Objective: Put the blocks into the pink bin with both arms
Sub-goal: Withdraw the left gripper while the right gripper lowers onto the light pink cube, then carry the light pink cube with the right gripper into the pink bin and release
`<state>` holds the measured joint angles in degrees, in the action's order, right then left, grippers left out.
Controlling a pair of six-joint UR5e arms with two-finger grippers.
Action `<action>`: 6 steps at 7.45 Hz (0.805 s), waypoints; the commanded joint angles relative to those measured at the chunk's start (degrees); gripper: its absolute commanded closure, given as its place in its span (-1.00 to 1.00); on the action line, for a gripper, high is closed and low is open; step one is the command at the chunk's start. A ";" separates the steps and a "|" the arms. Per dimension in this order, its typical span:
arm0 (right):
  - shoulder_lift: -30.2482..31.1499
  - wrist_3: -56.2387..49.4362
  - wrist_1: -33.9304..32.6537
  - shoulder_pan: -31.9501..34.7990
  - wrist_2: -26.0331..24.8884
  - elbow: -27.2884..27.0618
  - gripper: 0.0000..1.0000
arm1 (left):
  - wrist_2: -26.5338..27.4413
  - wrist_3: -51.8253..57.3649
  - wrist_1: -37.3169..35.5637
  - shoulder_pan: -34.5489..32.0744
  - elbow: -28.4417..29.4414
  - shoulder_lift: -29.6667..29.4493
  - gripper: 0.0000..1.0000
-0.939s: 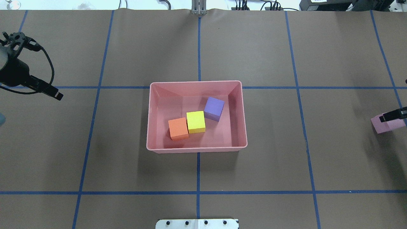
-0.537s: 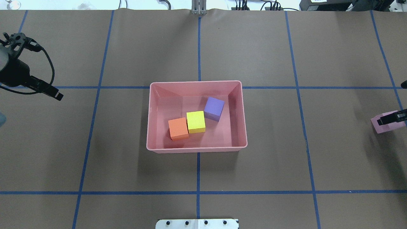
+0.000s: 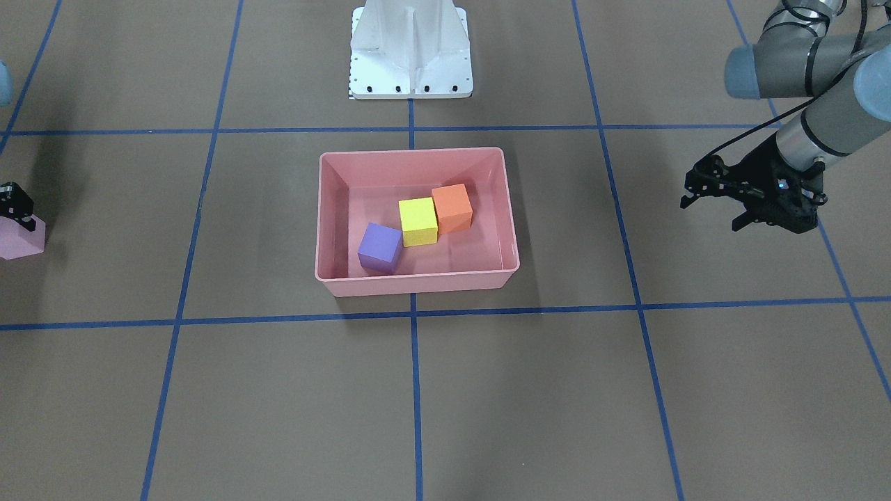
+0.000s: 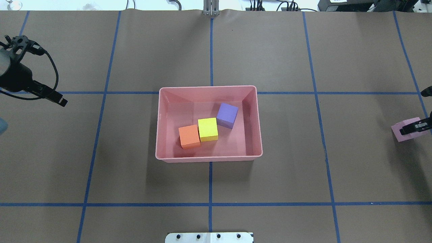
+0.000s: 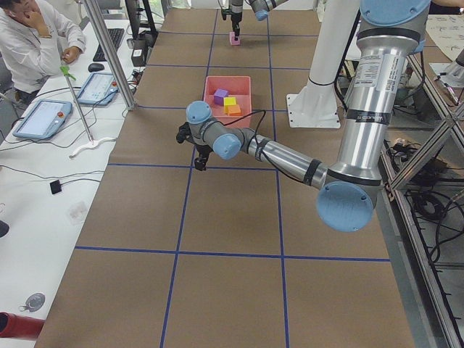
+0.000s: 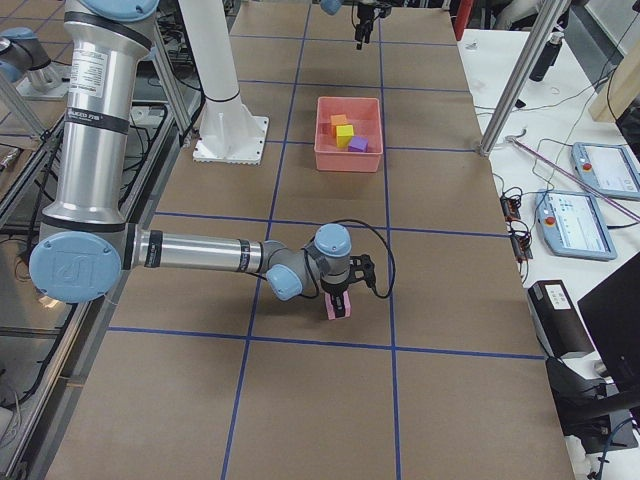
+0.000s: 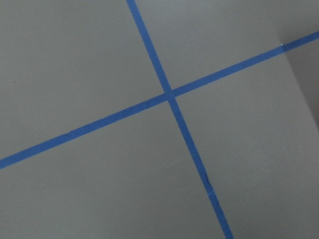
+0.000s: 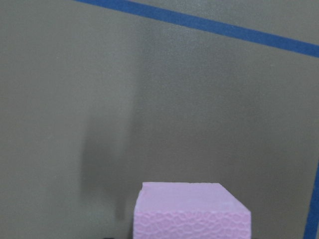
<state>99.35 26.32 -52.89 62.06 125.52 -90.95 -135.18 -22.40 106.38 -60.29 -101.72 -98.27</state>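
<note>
The pink bin stands mid-table and also shows in the front view. In it lie the orange cube, the yellow cube and the purple cube. The light pink cube is at the table's far right edge, and shows low in the right wrist view. My right gripper is closing on it, close to the table. My left gripper is open and empty above the table's far left, also in the front view.
The white pedestal base stands behind the bin on the robot's side. Blue tape lines grid the brown table cover. The left wrist view shows only a tape crossing. An operator sits at a side desk.
My right gripper has lowered slightly and begun to close on the light pink cube, which now looks shifted a little. My left gripper has barely moved. The cubes in the bin have not moved.
</note>
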 commanded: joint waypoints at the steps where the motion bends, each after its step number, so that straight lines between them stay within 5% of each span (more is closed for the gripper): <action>1: -2.91 1.96 -0.80 -0.01 0.42 -2.90 1.00 | 0.00 -0.01 0.06 0.00 0.03 -0.08 -1.00; 6: -23.89 37.75 -2.73 -4.72 6.14 -6.16 1.00 | 0.62 -0.19 -0.03 0.00 0.12 0.36 -1.00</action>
<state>80.92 53.78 -54.24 59.98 131.63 -95.91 -134.63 -22.62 106.37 -60.31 -101.63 -97.97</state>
